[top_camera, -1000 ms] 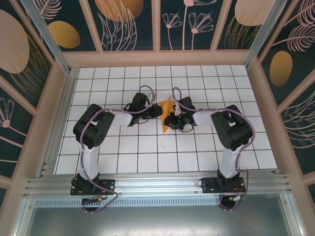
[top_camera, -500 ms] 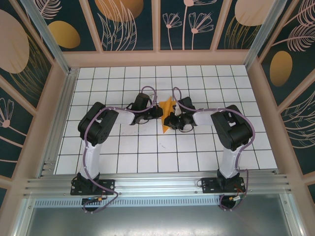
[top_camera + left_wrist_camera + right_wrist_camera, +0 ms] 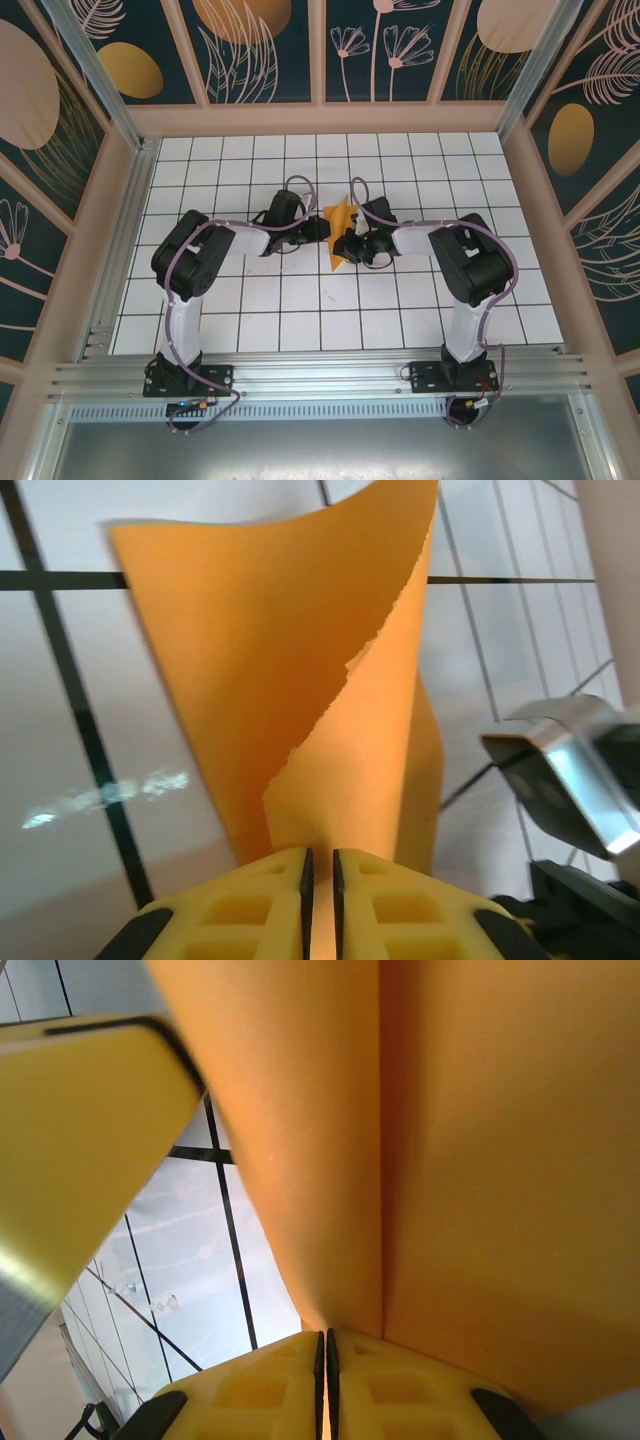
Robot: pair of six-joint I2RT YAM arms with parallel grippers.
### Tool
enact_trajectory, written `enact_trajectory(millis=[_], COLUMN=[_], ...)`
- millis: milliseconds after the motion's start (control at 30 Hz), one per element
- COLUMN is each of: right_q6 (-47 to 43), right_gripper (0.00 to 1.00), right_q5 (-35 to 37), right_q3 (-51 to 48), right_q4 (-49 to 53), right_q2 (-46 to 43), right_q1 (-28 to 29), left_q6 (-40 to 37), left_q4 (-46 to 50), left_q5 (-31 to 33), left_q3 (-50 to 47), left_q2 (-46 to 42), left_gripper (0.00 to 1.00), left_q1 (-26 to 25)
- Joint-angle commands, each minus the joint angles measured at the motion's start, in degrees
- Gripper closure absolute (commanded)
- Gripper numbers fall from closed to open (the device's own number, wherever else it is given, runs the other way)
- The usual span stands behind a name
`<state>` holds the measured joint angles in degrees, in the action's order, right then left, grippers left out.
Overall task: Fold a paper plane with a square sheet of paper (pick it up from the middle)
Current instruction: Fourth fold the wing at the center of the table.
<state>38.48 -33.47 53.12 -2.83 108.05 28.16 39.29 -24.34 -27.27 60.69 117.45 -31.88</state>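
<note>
**A:** What has changed for us in the last second?

**B:** Very little at the orange paper [image 3: 340, 213] itself. It stands where it stood, upright and curled, held between our two grippers. Our left arm [image 3: 190, 262] swung its elbow in a little and came most of the way back, nothing more.

**A:** And our grips?

**B:** The left gripper [image 3: 320, 855], just left of the paper, has its yellow fingers close together, and the paper rises out of the slim slit between them. So it's pinching the sheet, though we can't tell how firmly. The right gripper [image 3: 325, 1338], just right of the paper, has its fingers pressed tight on a fold of it.

**A:** What does that mean for the plane?

**B:** We judge we're mid-fold. Layers overlap and one edge looks ragged, but there's no pointed dart yet. With the paper unmoved, this looks to us like a pause to adjust the arm, not a new crease. We can't tell whether the paper's lower tip touches anything.

**A:** And around us?

**B:** Under the paper lies the table [image 3: 300, 310], glossy white tiles with dark grid lines. Behind the paper stand dark panels [image 3: 260, 50] painted with pale leaves and gold ovals, framed in wood. On the near side of the paper, an aluminium rail [image 3: 320, 372] carries our arm bases.
</note>
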Motion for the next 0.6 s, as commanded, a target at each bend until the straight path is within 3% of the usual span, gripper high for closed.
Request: enact_trajectory(millis=[0,567], right_q6=[-0.5,-0.8], right_gripper=[0.85,0.84], right_q5=[3.2,4.5], right_q3=[-1.1,2.9], right_q4=[7.8,14.3], right_q2=[2.7,5.6], right_q1=[-0.8,-0.7], left_q6=[0.5,-0.6], left_q4=[-4.9,-0.3], left_q5=[-4.3,-4.7], left_q3=[-1.2,1.6], left_q2=[-1.8,2.3], left_gripper=[0.83,0.84], left_q1=[0.1,0.0])
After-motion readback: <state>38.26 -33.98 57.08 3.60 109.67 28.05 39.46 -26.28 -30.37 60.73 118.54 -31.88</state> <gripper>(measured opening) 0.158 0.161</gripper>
